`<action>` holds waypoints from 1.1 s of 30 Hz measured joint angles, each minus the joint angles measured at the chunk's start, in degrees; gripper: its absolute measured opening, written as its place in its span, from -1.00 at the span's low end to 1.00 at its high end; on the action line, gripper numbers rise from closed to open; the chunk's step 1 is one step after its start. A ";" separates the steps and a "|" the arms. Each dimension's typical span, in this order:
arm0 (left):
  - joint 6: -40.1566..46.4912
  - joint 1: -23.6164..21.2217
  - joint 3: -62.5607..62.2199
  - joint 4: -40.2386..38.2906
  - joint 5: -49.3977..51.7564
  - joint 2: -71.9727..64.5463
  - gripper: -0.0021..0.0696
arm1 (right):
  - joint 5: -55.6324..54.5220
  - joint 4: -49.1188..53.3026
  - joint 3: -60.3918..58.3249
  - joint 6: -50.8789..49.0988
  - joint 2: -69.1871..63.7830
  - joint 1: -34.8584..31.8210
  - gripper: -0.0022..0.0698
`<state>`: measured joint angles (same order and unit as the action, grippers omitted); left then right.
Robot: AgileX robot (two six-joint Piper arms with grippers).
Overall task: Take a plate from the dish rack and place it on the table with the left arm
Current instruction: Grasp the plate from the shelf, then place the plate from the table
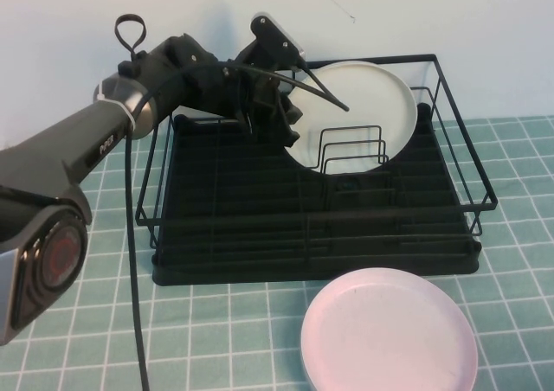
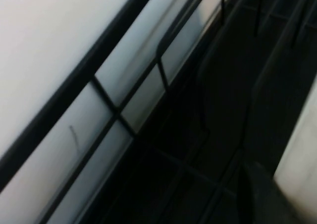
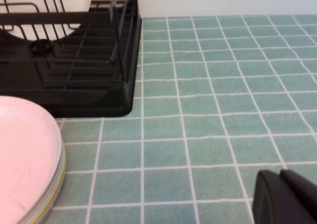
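Nearest me, the pink plate (image 1: 389, 335) lies flat on the table (image 1: 216, 339) in front of the dish rack (image 1: 260, 235). My left gripper (image 1: 281, 123) reaches inside the rack at the cream plate's (image 1: 368, 105) left edge; I cannot tell whether its jaws grip. My right gripper (image 3: 287, 199) hangs low over the tiles.

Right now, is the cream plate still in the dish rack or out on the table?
In the dish rack. The plate stands propped at its back, behind the wire dividers, with the left gripper at its edge.
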<state>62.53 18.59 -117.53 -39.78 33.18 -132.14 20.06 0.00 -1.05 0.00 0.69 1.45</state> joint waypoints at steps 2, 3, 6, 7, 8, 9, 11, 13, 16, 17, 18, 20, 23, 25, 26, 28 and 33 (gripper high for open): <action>0.00 0.08 -0.09 -0.61 0.43 0.00 -0.74 | 0.00 0.00 0.00 0.00 0.00 0.00 -0.94; 0.00 0.13 -0.09 -0.61 0.43 0.11 -0.74 | 0.00 0.00 0.00 0.00 0.00 0.00 -0.94; 0.00 0.13 -0.09 -0.70 0.53 1.15 -0.75 | 0.00 0.00 0.00 0.00 0.00 0.00 -0.94; 0.00 0.13 -0.09 -0.57 0.36 1.78 -0.75 | 0.00 0.00 0.00 0.00 0.00 0.00 -0.94; 0.00 0.13 -0.09 -0.47 0.08 2.54 -0.75 | 0.00 0.00 0.00 0.00 0.00 0.00 -0.94; 0.00 0.13 -0.09 -0.45 -0.29 3.11 -0.75 | 0.00 0.00 0.00 0.00 0.00 0.00 -0.94; 0.00 0.13 -0.09 -0.23 -1.69 5.55 -0.78 | 0.00 0.00 0.00 0.00 0.00 0.00 -0.94; 0.14 0.13 -0.09 -0.12 -2.93 8.66 -0.81 | 0.00 0.00 0.00 0.00 0.00 0.00 -0.94; 0.03 0.02 -0.09 0.26 -4.27 13.66 -0.81 | 0.00 0.00 0.00 0.00 0.00 0.00 -0.94; -0.59 -0.07 -0.09 0.51 -4.38 15.29 -0.81 | 0.00 0.00 0.00 0.00 0.00 0.00 -0.94; -1.97 -0.07 -0.09 1.06 -4.38 16.29 -0.81 | 0.00 0.00 0.00 0.00 0.00 0.00 -0.94; -5.70 -0.21 -0.22 2.10 -3.69 19.53 -0.81 | 0.00 0.00 0.00 0.00 0.00 0.00 -0.94; -13.77 -0.34 -0.22 3.33 1.28 24.53 -0.81 | 0.00 0.00 0.00 0.00 0.00 0.00 -0.94; -19.54 -0.34 -0.33 4.16 7.62 27.56 -0.81 | 0.00 0.00 0.00 0.00 0.00 0.00 -0.94; -21.53 -0.34 -0.33 4.47 10.73 29.11 -0.82 | 0.00 0.00 0.00 0.00 0.00 0.00 -0.94; -25.49 -0.34 -0.59 4.57 19.06 31.47 -0.82 | 0.00 0.00 0.00 0.00 0.00 0.00 -0.94; -32.13 -0.34 -0.71 2.67 36.33 33.38 -0.82 | 0.00 0.00 0.00 0.00 0.00 0.00 -0.94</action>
<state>30.40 18.25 -118.24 -37.11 69.51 -98.75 20.06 0.00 -1.05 0.00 0.69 1.45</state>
